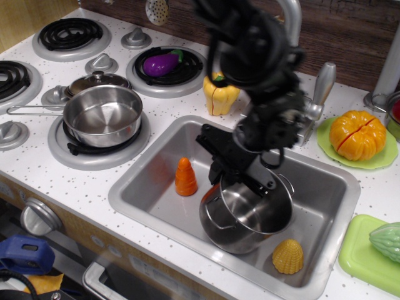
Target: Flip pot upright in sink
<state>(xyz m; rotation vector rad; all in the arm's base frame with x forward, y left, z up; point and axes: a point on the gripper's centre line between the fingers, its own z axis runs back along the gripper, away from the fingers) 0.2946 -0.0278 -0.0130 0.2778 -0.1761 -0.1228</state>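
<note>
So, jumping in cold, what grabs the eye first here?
The black gripper reaching down into the sink, its fingers at the rim of the shiny pot, whose mouth now faces up. Next, the orange carrot and yellow corn on either side of the pot in the basin.

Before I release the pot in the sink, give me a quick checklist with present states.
1. Pot mouth faces up: ok, the inside is visible, though it looks a little tilted.
2. Pot base resting on the sink floor: cannot tell, the base is hidden behind its own wall.
3. Gripper hold on the pot: cannot tell, its jaws sit at the far rim, but contact is obscured.
4. Orange cone toy clear of the pot: ok, it stands apart to the left.
5. Yellow corn toy clear of the pot: ok, though it sits very close to the near right side.
6. Faucet clear of the arm: cannot tell, the arm overlaps it.
</note>
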